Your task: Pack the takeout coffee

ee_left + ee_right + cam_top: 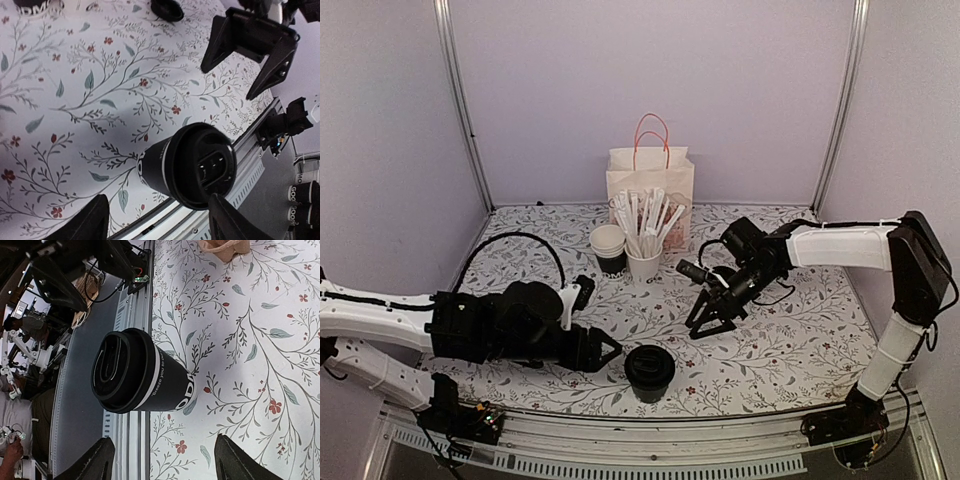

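Left gripper (613, 354) lies low over the table (790, 340) with its fingers spread and nothing between them. The coffee cup (649, 372) stands upright just ahead of its fingertips and slightly to one side, near them but not gripped. Its black lid (649, 362) is on, so what is inside cannot be seen. The right gripper (708, 330) hangs tilted downward on the far side of the coffee cup, clearly apart from it. Its fingers are also spread and hold nothing. Farther back, well beyond both grippers, a stack of cups (609, 248) stands without a lid, the top one white inside. Just beside it a white cup (644, 266) holds a bunch of wrapped sticks (645, 215). Behind these a paper bag (650, 180) stands upright, its inside hidden from view.
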You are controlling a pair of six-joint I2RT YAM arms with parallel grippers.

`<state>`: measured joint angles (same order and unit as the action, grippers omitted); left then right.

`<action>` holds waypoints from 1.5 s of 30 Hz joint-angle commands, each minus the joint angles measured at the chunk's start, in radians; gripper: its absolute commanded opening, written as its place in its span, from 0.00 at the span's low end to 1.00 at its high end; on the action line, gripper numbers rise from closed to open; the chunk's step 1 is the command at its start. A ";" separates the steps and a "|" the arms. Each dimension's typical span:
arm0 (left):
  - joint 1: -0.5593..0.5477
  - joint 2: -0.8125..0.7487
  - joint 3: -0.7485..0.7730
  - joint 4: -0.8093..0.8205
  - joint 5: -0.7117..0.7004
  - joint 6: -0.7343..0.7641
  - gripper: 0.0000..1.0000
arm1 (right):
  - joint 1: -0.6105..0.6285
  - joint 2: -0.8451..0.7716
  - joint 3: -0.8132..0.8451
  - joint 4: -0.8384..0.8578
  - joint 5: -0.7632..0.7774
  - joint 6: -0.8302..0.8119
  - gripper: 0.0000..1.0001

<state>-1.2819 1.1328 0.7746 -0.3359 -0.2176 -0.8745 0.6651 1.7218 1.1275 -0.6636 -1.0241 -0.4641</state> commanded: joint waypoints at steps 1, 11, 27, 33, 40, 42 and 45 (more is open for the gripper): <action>-0.036 0.007 -0.118 0.237 0.071 -0.302 0.71 | -0.002 0.079 0.071 -0.069 -0.098 0.022 0.70; -0.065 0.134 -0.138 0.360 0.115 -0.354 0.71 | 0.070 0.187 0.136 -0.079 -0.102 0.063 0.67; -0.155 0.164 -0.105 0.215 0.079 -0.404 0.80 | 0.102 0.256 0.207 -0.084 -0.109 0.112 0.59; -0.153 0.217 -0.090 0.266 0.050 -0.387 0.78 | 0.120 0.276 0.221 -0.083 -0.082 0.117 0.59; -0.130 0.183 -0.141 0.254 0.015 -0.440 0.75 | 0.134 0.303 0.220 -0.083 -0.055 0.119 0.59; -0.123 0.153 -0.177 0.258 0.007 -0.471 0.74 | 0.136 0.310 0.218 -0.083 -0.045 0.120 0.58; -0.118 0.104 -0.244 0.286 -0.002 -0.527 0.72 | 0.136 0.317 0.205 -0.078 -0.027 0.123 0.58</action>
<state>-1.4189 1.2903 0.6094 -0.0536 -0.1699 -1.3235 0.7895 2.0045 1.3323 -0.7410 -1.1053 -0.3473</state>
